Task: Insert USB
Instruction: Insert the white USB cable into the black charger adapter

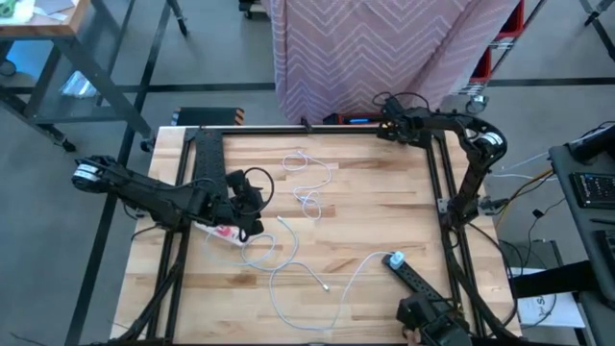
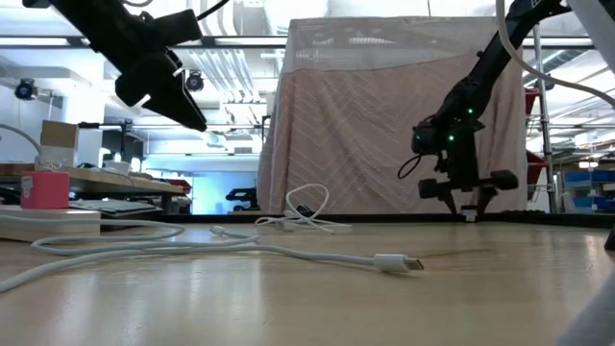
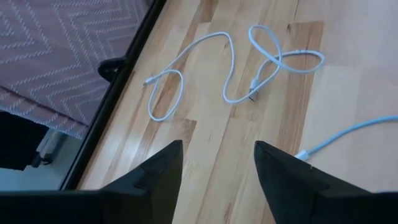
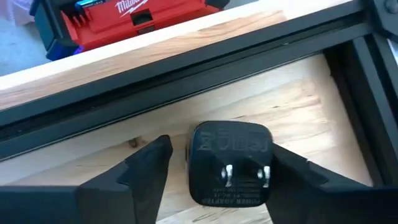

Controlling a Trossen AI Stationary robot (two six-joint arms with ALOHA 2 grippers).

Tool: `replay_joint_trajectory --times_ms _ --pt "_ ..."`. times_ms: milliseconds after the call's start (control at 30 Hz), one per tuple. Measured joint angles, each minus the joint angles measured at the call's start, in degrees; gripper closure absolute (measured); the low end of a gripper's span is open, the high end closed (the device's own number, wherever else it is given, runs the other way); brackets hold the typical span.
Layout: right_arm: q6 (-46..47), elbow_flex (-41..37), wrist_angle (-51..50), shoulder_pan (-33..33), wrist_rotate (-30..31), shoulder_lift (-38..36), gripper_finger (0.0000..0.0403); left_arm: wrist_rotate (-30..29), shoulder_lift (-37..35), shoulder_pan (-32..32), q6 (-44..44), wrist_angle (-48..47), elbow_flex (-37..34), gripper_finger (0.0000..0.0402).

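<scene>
Now the right gripper brackets a black plastic wall charger at the table's far right corner, jaws parted, not yet clamped. The left gripper hovers open above the white USB cable mid-table. Next, I judge: close squarely on the charger.

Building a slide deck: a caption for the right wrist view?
Right hand open around a black power adapter, prongs facing the camera, on the wooden table by its black frame rail.

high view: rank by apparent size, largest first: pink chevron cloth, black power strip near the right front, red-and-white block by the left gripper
1. Pink chevron cloth, by far the largest.
2. Black power strip.
3. Red-and-white block, smallest, though the left gripper partly covers it, so its full extent is unsure.
</scene>
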Motion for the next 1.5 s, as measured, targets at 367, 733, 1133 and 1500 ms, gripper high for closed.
replay_joint_trajectory --times_ms 367,733,1133,1500 --pt "-3.1 0.1 0.5 1.6 0.2 0.0 0.0272 0.0 0.0 0.0 0.1 0.0 0.0 0.0202" --pt "-11.2 -1.1 0.4 19.0 1.6 -7.8 0.0272 -0.7 0.0 0.0 3.8 0.0 0.0 0.0212" --pt "-3.8 -9.6 14.2 63.0 19.5 -27.3 0.0272 -2.2 0.0 1.4 7.2 8.0 -0.9 0.0237" --pt "-9.0 -11.4 32.8 82.2 28.6 -26.2 0.0272 8.5 0.0 1.4 8.7 42.0 -12.4 0.0223"
